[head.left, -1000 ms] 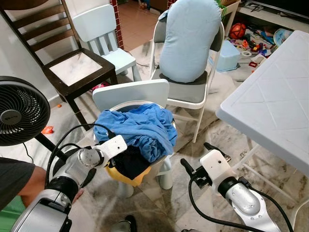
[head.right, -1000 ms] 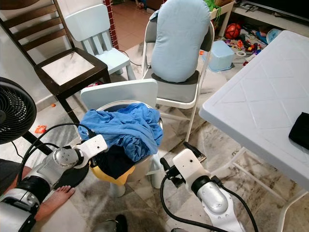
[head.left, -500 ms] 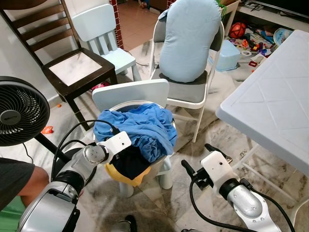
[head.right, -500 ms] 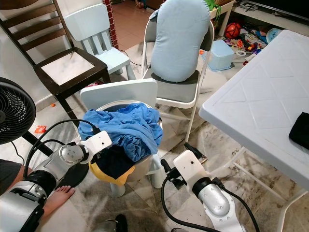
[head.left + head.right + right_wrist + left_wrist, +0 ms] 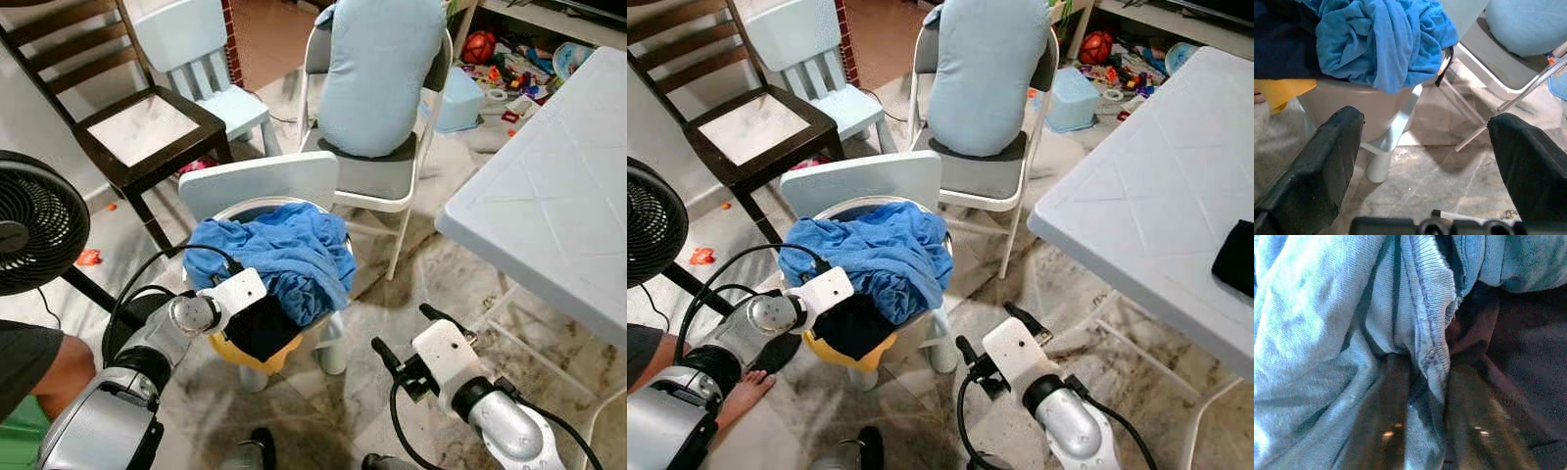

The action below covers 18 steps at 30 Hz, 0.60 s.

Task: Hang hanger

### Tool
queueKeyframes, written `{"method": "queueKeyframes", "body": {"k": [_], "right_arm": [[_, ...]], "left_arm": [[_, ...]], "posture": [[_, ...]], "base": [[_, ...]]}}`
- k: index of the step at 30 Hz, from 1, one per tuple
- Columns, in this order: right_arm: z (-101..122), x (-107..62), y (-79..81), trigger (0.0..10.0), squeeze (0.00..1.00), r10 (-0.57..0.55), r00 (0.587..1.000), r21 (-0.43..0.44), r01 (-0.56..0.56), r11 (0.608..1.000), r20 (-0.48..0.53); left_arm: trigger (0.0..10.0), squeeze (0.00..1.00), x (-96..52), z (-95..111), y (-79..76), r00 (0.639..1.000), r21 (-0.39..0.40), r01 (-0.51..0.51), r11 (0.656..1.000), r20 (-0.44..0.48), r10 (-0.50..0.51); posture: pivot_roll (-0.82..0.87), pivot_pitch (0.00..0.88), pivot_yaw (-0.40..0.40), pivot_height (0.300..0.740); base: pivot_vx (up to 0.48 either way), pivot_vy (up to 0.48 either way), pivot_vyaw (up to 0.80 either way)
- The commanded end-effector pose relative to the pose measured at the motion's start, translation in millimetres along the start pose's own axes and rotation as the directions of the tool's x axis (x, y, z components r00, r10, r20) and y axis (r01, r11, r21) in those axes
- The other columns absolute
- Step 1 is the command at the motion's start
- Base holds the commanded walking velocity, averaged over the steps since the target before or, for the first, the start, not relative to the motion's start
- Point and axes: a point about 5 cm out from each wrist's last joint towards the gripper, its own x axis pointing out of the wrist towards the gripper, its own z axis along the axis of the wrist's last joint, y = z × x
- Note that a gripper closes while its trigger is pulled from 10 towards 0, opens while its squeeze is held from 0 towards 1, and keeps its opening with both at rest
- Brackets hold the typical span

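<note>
A white tub on a small white chair holds a heap of laundry: a blue cloth on top, a dark garment and a yellow one spilling over the front. My left gripper is pushed into the heap from the front left; its wrist view is close on a hemmed fold of the blue cloth against the dark garment. A thin black curved piece hangs at the tub's rim. My right gripper hovers open low over the floor, right of the tub.
A white table with a black cloth on it fills the right. Behind the tub stand a folding chair with a pale blue cushion, a dark wooden chair and a small pale chair. A fan and a person's leg are at left.
My left gripper has pushed further forward into the laundry heap. The camera has tipped slightly down. The right arm has hardly moved.
</note>
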Motion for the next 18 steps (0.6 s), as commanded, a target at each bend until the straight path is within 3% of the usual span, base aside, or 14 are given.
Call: {"method": "queueKeyframes", "body": {"k": [1, 6, 11, 18], "right_arm": [[1.5, -3.3, 0.4, 10.0, 0.00, 0.006, 1.000, 0.002, -0.006, 1.000, 0.000], [1.5, -3.3, -4.4, 10.0, 0.00, -0.003, 1.000, -0.001, 0.003, 1.000, -0.005], [2.2, -1.6, -6.2, 10.0, 0.00, -0.013, 1.000, -0.002, 0.013, 1.000, -0.005], [3.5, 3.8, -3.8, 10.0, 0.00, -0.009, 1.000, 0.004, 0.009, 1.000, 0.004]], "left_arm": [[0.0, 0.00, -3.2, -4.8, 1.0, 1.000, -0.010, -0.012, 1.000, 0.006, 0.012], [0.0, 0.00, -5.1, -1.0, 5.2, 0.998, -0.033, -0.039, 0.999, 0.040, 0.041], [0.0, 0.00, -10.3, 12.0, 10.2, 0.984, -0.121, -0.099, 0.988, 0.138, 0.115], [0.0, 0.00, -20.6, 28.8, -2.9, 0.970, -0.259, -0.019, 0.966, 0.229, 0.081]], "posture": [[-0.15, 0.233, 0.027, 0.740], [-0.15, 0.235, 0.031, 0.740], [-0.14, 0.231, 0.034, 0.740], [-0.12, 0.219, 0.033, 0.740]], "base": [[0.000, 0.000, 0.00], [0.000, 0.000, 0.00], [0.000, 0.000, 0.00], [0.000, 0.000, 0.00]]}}
